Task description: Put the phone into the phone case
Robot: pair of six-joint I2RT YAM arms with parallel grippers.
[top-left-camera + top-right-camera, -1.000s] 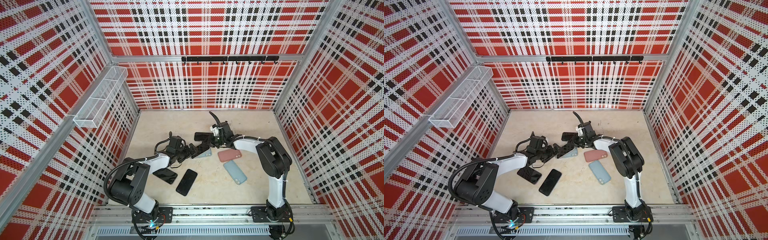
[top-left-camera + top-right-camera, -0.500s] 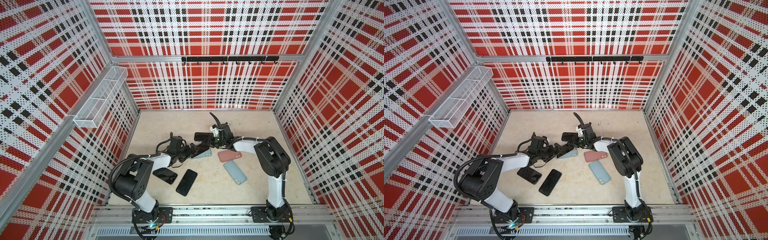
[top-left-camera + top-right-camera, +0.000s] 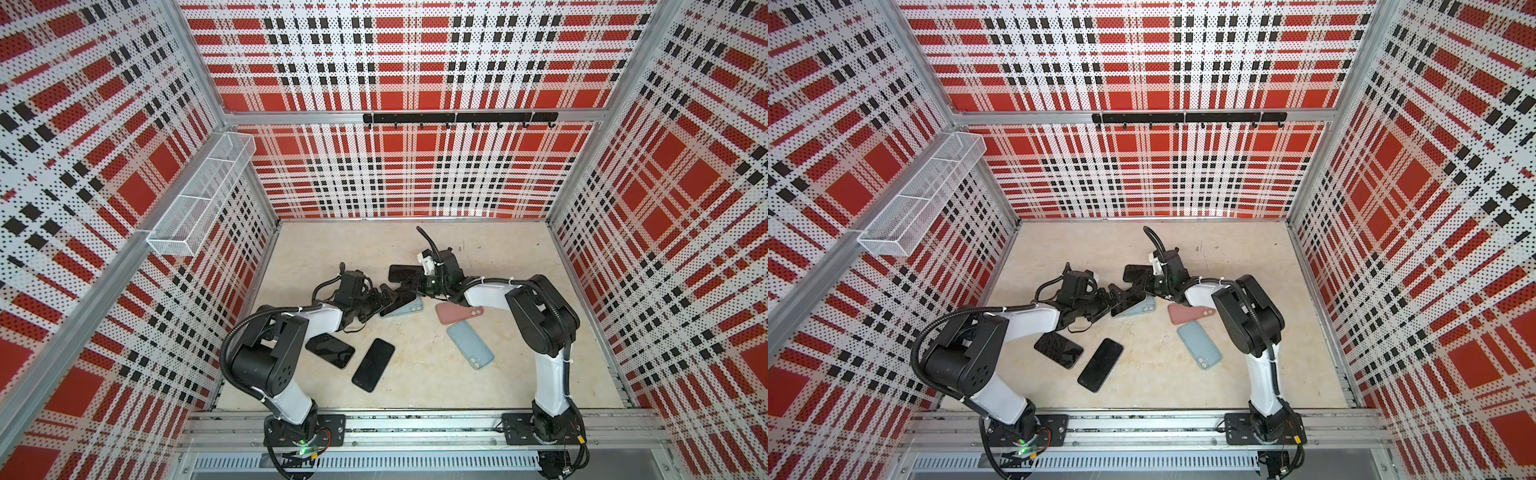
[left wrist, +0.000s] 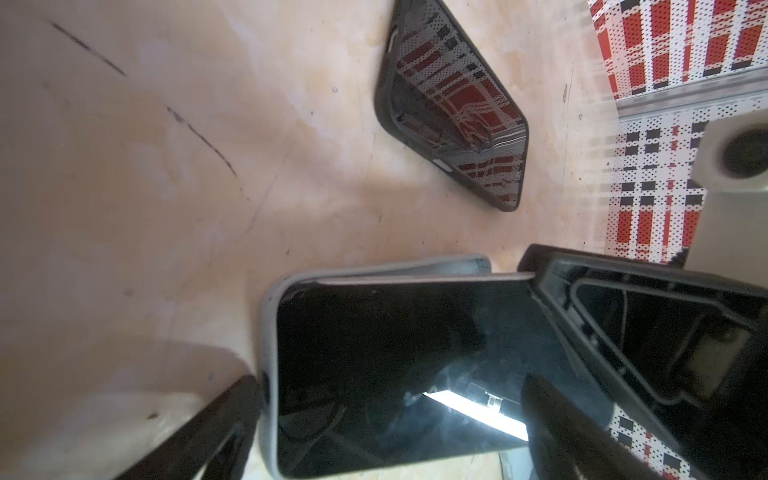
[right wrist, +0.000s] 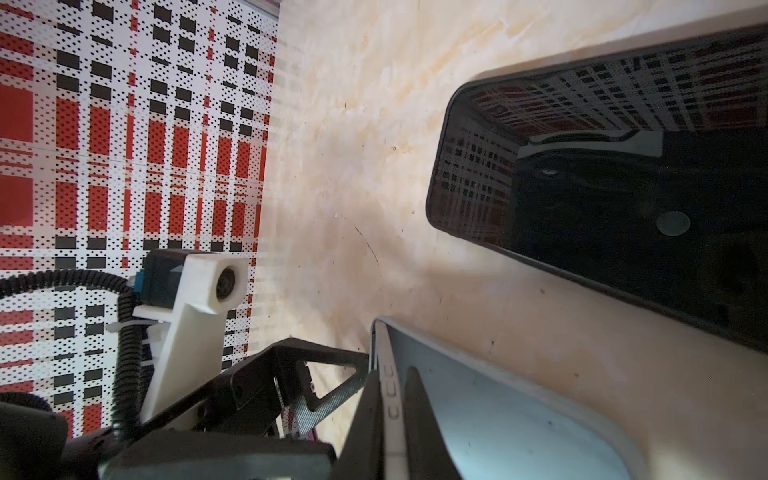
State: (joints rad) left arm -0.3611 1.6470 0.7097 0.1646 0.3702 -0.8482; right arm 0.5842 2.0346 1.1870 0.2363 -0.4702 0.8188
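We see the phone held tilted, screen-up, with only one end in the pale blue phone case near the middle of the beige tabletop. The end of the phone nearest the left gripper sits inside the rim, while one long side of the rim stands off from the phone's edge. The left gripper's jaws are spread wide to either side of that end and grip nothing, and the right gripper is pinched tight on the phone's raised end. A second phone lies just behind them and a pink case lies near.
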